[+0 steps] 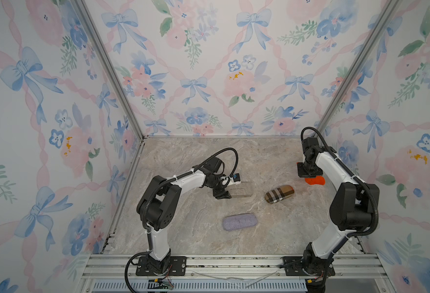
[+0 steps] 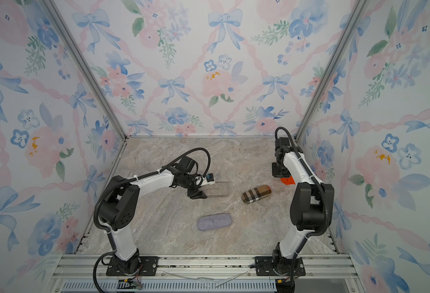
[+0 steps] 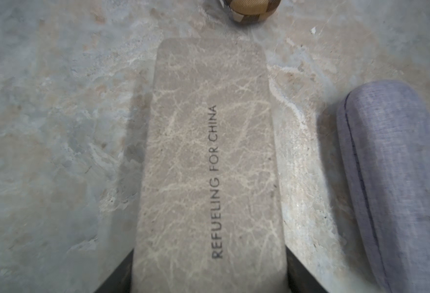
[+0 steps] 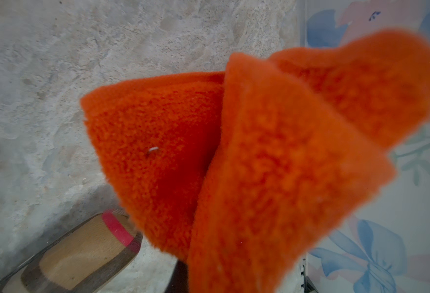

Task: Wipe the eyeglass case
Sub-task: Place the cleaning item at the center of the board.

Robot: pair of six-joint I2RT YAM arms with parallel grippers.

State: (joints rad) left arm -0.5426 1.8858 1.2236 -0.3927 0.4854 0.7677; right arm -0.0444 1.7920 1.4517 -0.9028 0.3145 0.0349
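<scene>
On the bench: three eyeglass cases lie on the stone-look bench [image 1: 183, 157].
Marble case: the marble case [image 1: 243, 189] sits near the middle, a bit to the left. It looks so much like the bench that it is hard to spot in both top views.
Which way it points: its long side runs left to right. Its left short end is at the left hand. Its right short end points at the plaid case.
Words on it: black letters [image 3: 216, 182] saying "REFUELING FOR CHINA" run along its long side.
Left hand: the left hand [image 1: 221, 194] grips the marble case. Its two fingers [image 3: 117, 274] press on the two long sides at the left end. I cannot tell if the case is lifted or resting.
Right hand: the right hand [image 1: 309, 173] is at the far right of the bench. It is closed on the orange cloth, which hides its fingertips.
Orange cloth: the fluffy orange cloth [image 4: 259, 152] hangs from the right hand in loose folds.
Plaid case: the plaid case [image 1: 279, 193] lies to the right of the marble case, not touching it. It is tilted, with its left end nearer and its right end farther.
Purple case: the purple case [image 1: 239, 221] lies nearer than the other two, well apart from both hands. Its long side runs left to right.
</scene>
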